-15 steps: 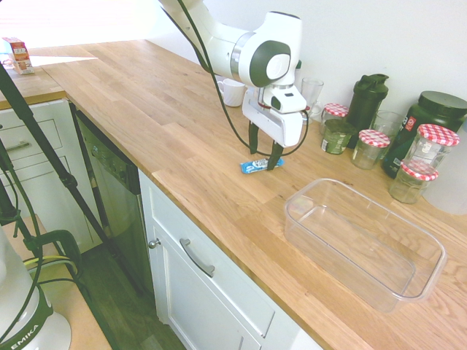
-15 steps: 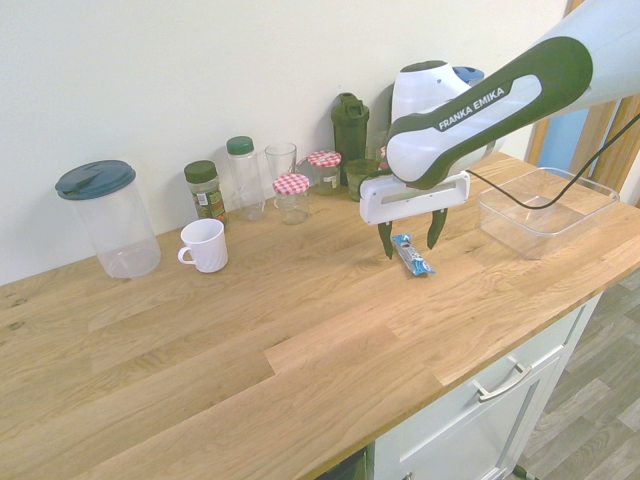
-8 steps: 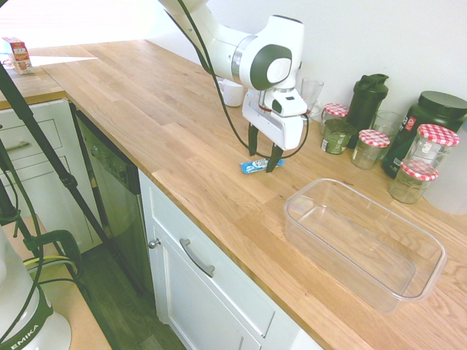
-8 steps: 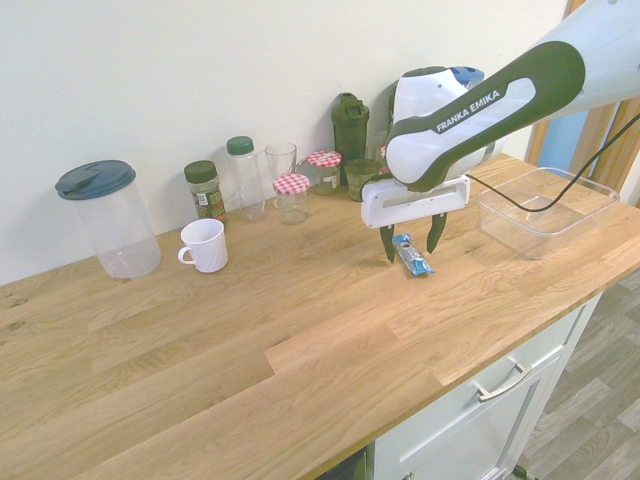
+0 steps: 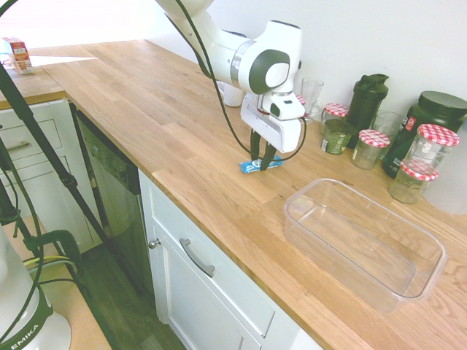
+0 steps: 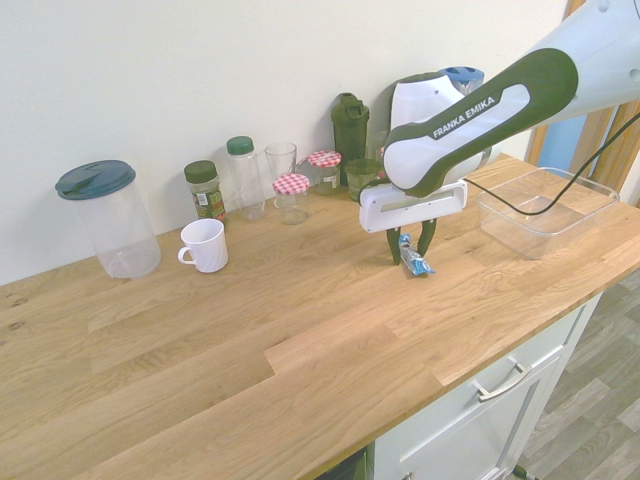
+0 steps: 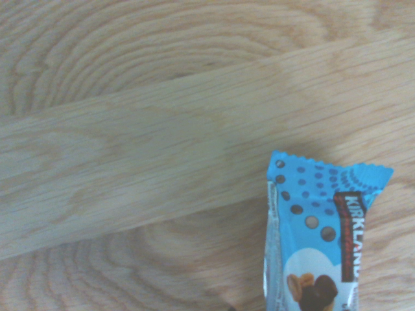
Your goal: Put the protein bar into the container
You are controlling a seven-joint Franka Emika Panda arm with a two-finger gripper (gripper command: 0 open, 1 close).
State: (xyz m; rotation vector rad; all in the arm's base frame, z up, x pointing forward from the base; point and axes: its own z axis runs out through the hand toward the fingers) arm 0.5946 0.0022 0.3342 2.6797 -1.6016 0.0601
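Claw: your gripper [image 5: 260, 162] points straight down at the bar, fingers narrowed to abt the bar's width, one each side of it. Can't tell if the pads actually bite the wrapper yet, so don't count it as held.
Bar: protein bar [image 5: 261, 165] lies flat on the countertop [image 5: 146, 109], blue wrapper, one end poking out past the fingers in both ext views. Wrist view shows its crimped end [image 7: 321, 227] on bare wood.
Container: clear container [image 5: 363, 242] sits empty near the counter's front edge, well apart from the bar, open side up.
Risk 1: shiny wrapper + slim bar. If the pinch lands off-centre, the bar prob pivots or slides out on the lift.
Risk 2: fingertips look v. close to the wood. Going lower could scrape the counter or push the bar away instead of catching it.
Risk 3: jars [image 5: 372, 148] and glass [image 5: 311, 95] stand behind the bar by the wall. A wide swing twd the tub could clip them.
Next: finish the squeeze, check bar rises w/ the fingers before you carry over.
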